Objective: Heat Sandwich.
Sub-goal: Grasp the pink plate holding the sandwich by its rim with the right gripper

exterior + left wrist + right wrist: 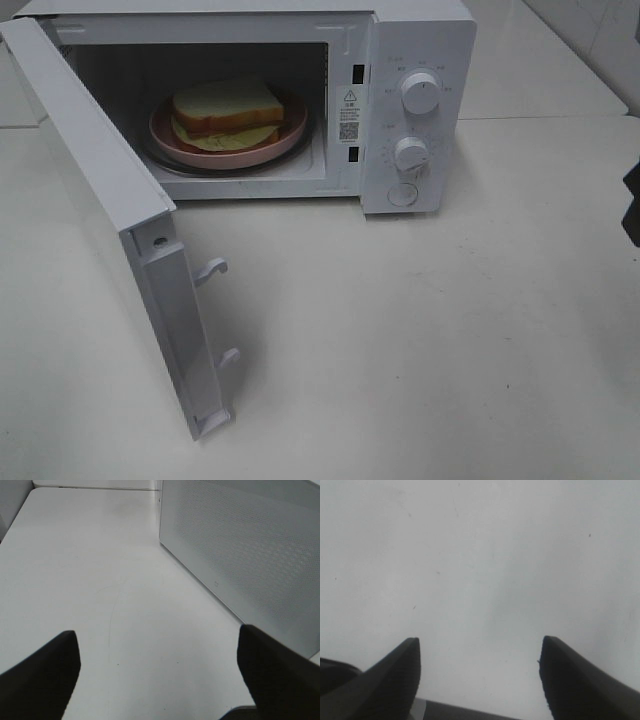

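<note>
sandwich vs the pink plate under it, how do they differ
The sandwich is square; the plate is round. The sandwich is white bread with brown crust and pale filling; the plate is plain pink. The sandwich is smaller and lies on top; the plate carries it. Both sit inside the open microwave.

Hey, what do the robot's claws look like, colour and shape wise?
Both look alike. The left claw has two matte black fingers, broad at the base and tapering to blunt tips. The right claw has the same black, wedge-shaped fingers. No cables, labels or markings show on either one.
</note>
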